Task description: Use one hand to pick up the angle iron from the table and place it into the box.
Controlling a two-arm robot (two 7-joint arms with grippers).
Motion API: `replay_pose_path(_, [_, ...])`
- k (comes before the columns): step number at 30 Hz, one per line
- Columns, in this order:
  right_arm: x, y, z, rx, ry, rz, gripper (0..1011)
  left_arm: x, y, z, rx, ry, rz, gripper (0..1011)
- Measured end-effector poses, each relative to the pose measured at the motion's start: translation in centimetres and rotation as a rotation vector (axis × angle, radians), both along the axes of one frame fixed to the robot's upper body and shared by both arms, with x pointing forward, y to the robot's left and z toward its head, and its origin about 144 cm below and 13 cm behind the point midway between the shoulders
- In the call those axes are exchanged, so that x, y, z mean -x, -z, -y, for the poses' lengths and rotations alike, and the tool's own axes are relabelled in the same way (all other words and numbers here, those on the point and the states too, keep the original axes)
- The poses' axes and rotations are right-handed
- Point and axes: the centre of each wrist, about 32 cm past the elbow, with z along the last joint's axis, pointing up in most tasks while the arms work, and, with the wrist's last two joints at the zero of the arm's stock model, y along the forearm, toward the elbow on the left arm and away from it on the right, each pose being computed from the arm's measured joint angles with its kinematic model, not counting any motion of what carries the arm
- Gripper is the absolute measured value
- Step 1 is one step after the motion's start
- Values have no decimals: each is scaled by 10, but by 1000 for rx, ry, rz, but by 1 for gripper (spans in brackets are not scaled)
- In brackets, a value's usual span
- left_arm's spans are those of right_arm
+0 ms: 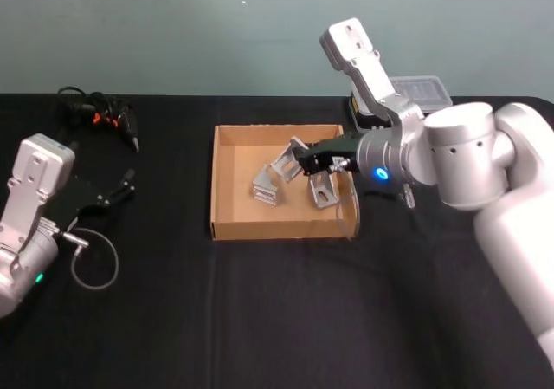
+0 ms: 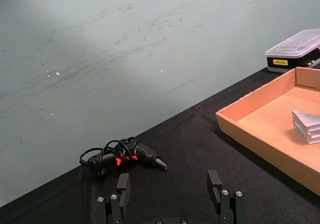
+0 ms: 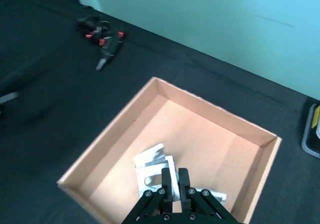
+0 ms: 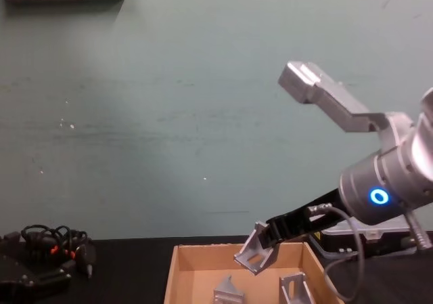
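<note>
Above box (image 1: 227,179): right hand (image 4: 265,239) clamped on angle iron (image 4: 252,251); better lower near floor before release, dodge brackets (image 1: 267,186) inside.

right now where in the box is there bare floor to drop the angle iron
The box floor is bare along its left wall and front left corner. The middle and right are crowded with angle irons, beneath the right claw holding one.

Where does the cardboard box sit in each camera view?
Head view: the box is at centre, under the right arm.
Left wrist view: the box is at the right edge, cut off.
Right wrist view: the box is at lower centre.
Chest view: the box is at bottom centre.
Shared landmark: the cable tangle.
</note>
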Motion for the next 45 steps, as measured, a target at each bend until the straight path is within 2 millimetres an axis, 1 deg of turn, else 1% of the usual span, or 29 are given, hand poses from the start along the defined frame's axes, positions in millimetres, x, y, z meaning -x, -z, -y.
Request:
replay_pose_path(1, [-7, 3, -2, 3, 10, -5, 88, 0, 0, 0, 0, 0, 0, 1011])
replay_pose_path(5, [-20, 9, -7, 21, 27, -14, 88, 0, 0, 0, 0, 0, 0, 1011])
replay_pose_path(14, [-39, 22, -23, 77, 54, -24, 88, 0, 0, 0, 0, 0, 0, 1011])
replay_pose_path(22, [-52, 26, -34, 118, 55, -33, 88, 0, 0, 0, 0, 0, 0, 1011])
replay_pose_path(31, [-59, 30, -42, 150, 39, -45, 88, 0, 0, 0, 0, 0, 0, 1011])
replay_pose_path(45, [-60, 30, -43, 157, 35, -53, 88, 0, 0, 0, 0, 0, 0, 1011])
